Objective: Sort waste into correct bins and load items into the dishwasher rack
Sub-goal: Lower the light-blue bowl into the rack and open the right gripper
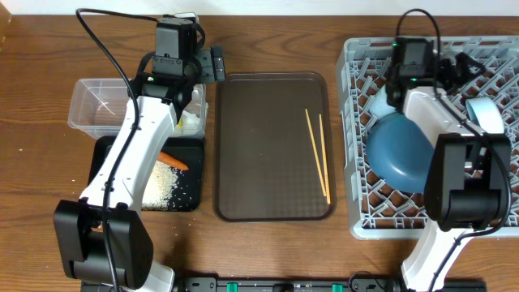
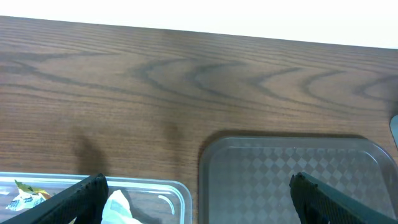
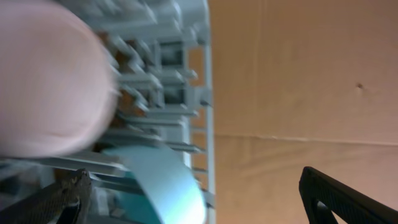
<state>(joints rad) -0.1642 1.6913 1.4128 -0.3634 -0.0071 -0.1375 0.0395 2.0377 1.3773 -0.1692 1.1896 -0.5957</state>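
Right wrist view: right tool is hanging released near the pinkish-white cup, which is sitting in the dishwasher rack, pegs apparently bracing it. Left tool is gaping above the clear tub holding white crumpled paper; chopsticks are lying on the brown tray, awaiting loading.

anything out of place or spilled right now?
Two chopsticks lie loose on the brown serving tray, not in the dishwasher rack. Rice is scattered, but inside the black tray.
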